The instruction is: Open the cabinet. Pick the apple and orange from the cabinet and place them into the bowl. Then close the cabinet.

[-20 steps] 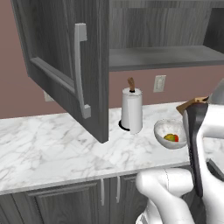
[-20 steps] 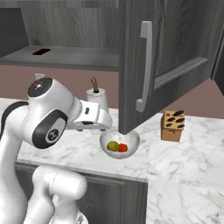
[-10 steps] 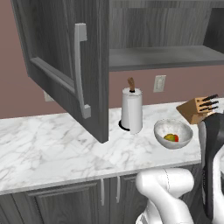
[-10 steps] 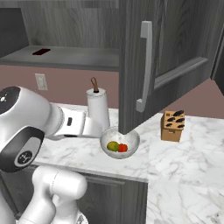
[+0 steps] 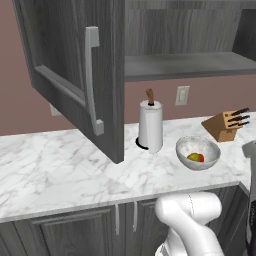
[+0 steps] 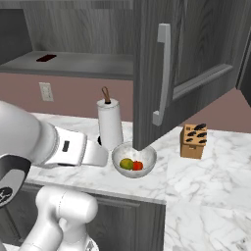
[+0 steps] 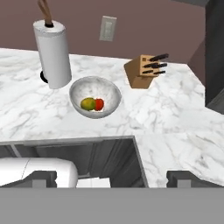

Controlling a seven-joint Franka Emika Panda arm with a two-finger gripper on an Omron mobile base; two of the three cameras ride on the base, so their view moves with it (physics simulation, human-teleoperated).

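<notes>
1. Both fruits sit in the bowl (image 7: 95, 98) on the marble counter (image 7: 166, 113) — the greenish-yellow one (image 7: 88, 103) touching the red one (image 7: 99, 104), so the picking looks done.
2. The bowl rests between the paper-towel roll (image 7: 53, 53) and the knife block (image 7: 143, 71), just in front of the open cabinet, an easy drop from the shelf.
3. The cabinet (image 5: 185, 35) is open, both doors swung out: one door (image 5: 75, 65) with its long bar handle (image 5: 92, 80), the other door (image 6: 186, 54) opposite — closing them is what remains, by my reading.
4. The gripper (image 7: 111, 178) is empty, jaws spread wide.
5. The arm (image 6: 68, 149) reaches low across the counter's front edge, hand pulled back and looking down at the bowl.
</notes>
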